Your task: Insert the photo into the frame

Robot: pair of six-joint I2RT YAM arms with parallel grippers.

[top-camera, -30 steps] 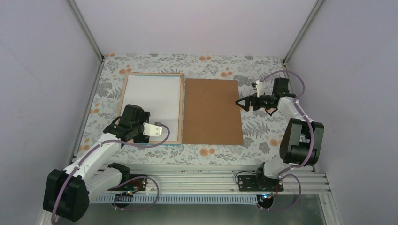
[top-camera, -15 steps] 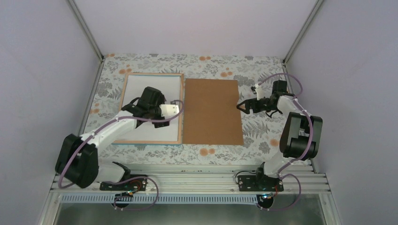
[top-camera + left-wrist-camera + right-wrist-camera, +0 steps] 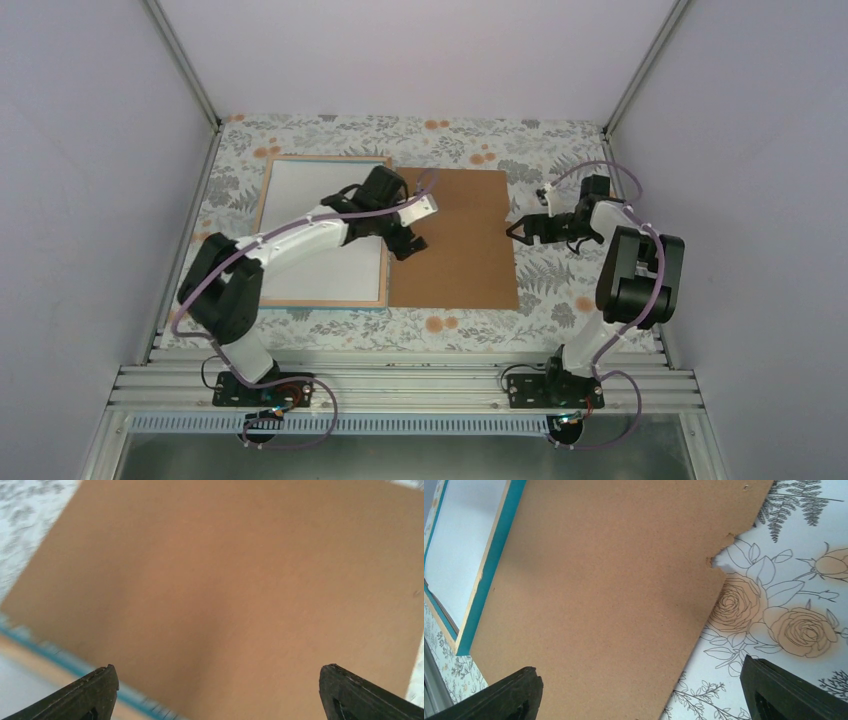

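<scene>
Left gripper [image 3: 407, 244] spread over board [image 3: 460, 255]; frame [image 3: 330, 158] at board's 9 o'clock; right gripper [image 3: 518, 228] spread at board's 3 o'clock edge.

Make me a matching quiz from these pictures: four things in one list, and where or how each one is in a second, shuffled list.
Things:
1. frame
2. brown board
3. left gripper
4. right gripper

Places and states:
A. open, by the board's chipped right edge
B. left of the board, with a white sheet inside
C. open, above the board's left part, near the frame
D. flat in the middle of the table

Pairs: 1-B, 2-D, 3-C, 4-A
</scene>
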